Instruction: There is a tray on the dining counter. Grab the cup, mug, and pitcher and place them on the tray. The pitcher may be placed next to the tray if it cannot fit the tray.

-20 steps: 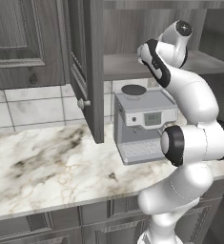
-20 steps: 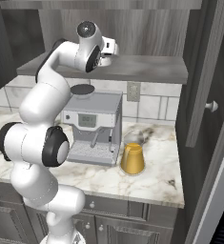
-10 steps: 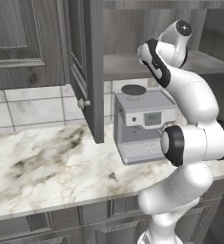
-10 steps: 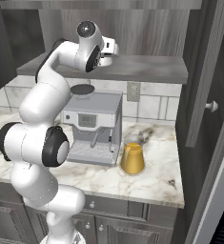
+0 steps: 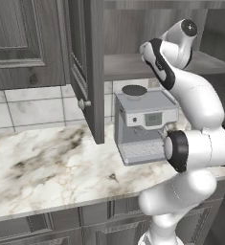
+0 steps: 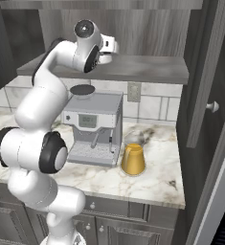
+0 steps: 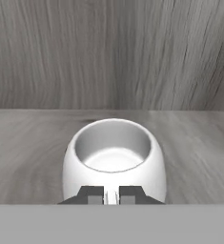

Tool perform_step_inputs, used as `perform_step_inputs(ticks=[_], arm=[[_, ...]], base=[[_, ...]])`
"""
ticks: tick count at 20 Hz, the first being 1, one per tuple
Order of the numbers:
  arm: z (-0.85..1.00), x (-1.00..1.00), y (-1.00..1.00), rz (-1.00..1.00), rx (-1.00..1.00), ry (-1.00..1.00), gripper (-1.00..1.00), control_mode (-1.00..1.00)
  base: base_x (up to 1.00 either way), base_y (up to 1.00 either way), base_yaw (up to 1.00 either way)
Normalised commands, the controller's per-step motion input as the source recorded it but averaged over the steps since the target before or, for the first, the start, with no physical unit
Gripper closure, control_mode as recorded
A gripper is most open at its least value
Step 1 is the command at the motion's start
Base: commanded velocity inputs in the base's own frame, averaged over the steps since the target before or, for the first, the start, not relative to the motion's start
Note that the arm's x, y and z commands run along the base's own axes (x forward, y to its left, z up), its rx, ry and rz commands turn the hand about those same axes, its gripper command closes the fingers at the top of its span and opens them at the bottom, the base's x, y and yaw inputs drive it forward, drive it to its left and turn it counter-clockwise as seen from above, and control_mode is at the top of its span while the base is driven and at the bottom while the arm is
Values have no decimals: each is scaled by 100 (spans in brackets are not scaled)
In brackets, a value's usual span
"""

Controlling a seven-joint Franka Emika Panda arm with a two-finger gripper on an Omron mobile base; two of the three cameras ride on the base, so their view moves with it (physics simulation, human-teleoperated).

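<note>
A squat white mug (image 7: 113, 162) with a grey inside stands on the wooden cabinet shelf (image 7: 32, 143), right in front of the hand. My gripper (image 7: 111, 195) is shut on the mug's handle, and a thin white strip shows between the dark fingertips. From the right base the hand (image 6: 109, 46) reaches into the open cabinet above the shelf (image 6: 138, 67). The amber pitcher (image 6: 132, 158) with its clear neck stands on the marble counter below, right of the coffee machine. The tray, the cup and the dining counter are out of view.
A grey coffee machine (image 5: 145, 124) sits on the marble counter (image 5: 47, 167) under the shelf. An open cabinet door (image 5: 87, 72) hangs left of the arm, and another door (image 6: 205, 72) stands open on the right. The cabinet's back wall (image 7: 111, 52) is close behind the mug.
The fingers have closed onto the mug's handle. The arm has hardly moved.
</note>
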Motion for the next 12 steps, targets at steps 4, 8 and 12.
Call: perform_step_inputs(ticks=[4,8,12], arm=[[0,-62,0,0,0,0,100,-100],[1,-93,-1,0,0,0,100,-100],[6,-100,-2,0,0,0,100,-100]], base=[[0,0,0],[0,0,0],[0,0,0]])
